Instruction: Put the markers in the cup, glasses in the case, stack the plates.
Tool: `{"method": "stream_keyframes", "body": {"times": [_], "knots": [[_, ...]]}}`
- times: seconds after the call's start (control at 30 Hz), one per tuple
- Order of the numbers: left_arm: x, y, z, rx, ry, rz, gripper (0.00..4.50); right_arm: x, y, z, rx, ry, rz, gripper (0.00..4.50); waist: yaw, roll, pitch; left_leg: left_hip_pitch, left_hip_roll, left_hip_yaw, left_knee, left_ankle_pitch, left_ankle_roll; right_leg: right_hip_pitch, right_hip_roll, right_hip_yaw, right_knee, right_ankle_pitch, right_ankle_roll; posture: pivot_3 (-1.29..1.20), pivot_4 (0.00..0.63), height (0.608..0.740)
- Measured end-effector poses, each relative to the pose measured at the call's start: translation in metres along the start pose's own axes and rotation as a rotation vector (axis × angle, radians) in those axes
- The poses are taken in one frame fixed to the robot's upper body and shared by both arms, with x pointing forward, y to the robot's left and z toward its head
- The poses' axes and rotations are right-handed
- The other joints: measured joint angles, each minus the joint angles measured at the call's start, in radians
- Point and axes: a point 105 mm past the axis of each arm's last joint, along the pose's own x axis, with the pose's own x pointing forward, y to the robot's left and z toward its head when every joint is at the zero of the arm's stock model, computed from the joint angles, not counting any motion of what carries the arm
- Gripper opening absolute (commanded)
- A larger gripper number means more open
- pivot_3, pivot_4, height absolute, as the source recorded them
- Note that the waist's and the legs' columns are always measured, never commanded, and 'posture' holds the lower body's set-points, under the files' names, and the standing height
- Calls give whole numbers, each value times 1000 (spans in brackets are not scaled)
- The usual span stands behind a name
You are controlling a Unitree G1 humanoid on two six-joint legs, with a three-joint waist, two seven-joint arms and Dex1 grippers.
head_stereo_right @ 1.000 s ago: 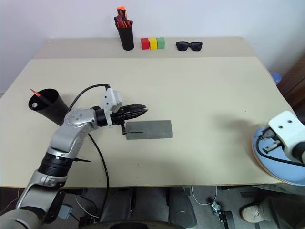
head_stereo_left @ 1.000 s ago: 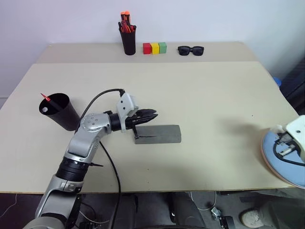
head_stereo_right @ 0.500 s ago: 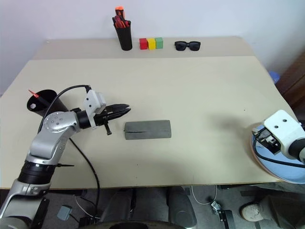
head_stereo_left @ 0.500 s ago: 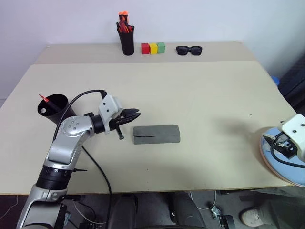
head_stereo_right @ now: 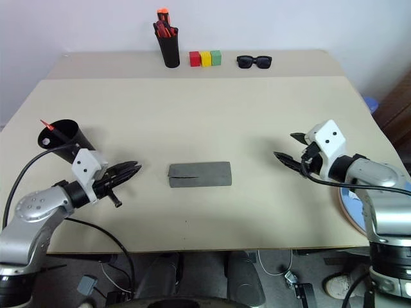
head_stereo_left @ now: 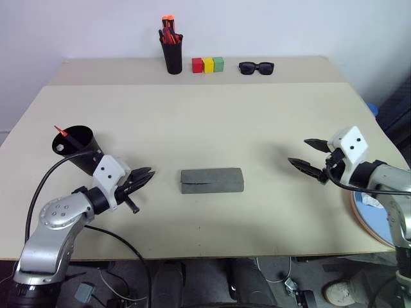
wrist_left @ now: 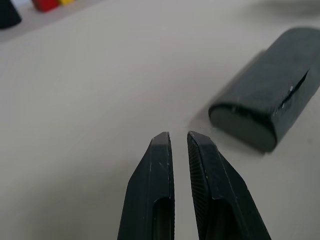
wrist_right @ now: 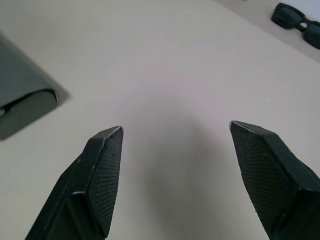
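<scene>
You have the grey case [head_stereo_left: 211, 180] lying closed near the middle of the table [head_stereo_left: 212, 115], long side running left to right, with both arms flanking it and neither touching it. Your left gripper [head_stereo_left: 145, 176] sits just left of the case, its two black fingers [wrist_left: 159, 170] drawn together with only a thin slit between them, holding nothing and aimed toward the case's left end. Your right gripper [head_stereo_left: 307, 154] hovers well to the right of the case, its fingers [wrist_right: 102, 165] spread wide apart and empty, pointing left across bare tabletop. The black cup [head_stereo_left: 81, 149] stands at the left side of the table, behind your left arm, and the red marker [head_stereo_left: 61, 131] leans out over its rim. The light blue plate [head_stereo_left: 372, 215] lies at the near right edge, with a pinkish rim showing under it, partly behind your right arm. At the far edge you see a black pen holder [head_stereo_left: 172, 54] full of markers, three coloured blocks [head_stereo_left: 208, 64] and black sunglasses [head_stereo_left: 257, 67].
</scene>
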Motion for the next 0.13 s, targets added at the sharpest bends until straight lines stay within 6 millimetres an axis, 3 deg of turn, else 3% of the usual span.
{"method": "stream_keyframes", "body": {"times": [0.13], "knots": [[-6,2,-1,0,11,35,492,10,9,-1,0,-16,55,3450,-1,0,0,0,0,0,0,0,0,0,0,0,0,0,0,0,150,740]]}}
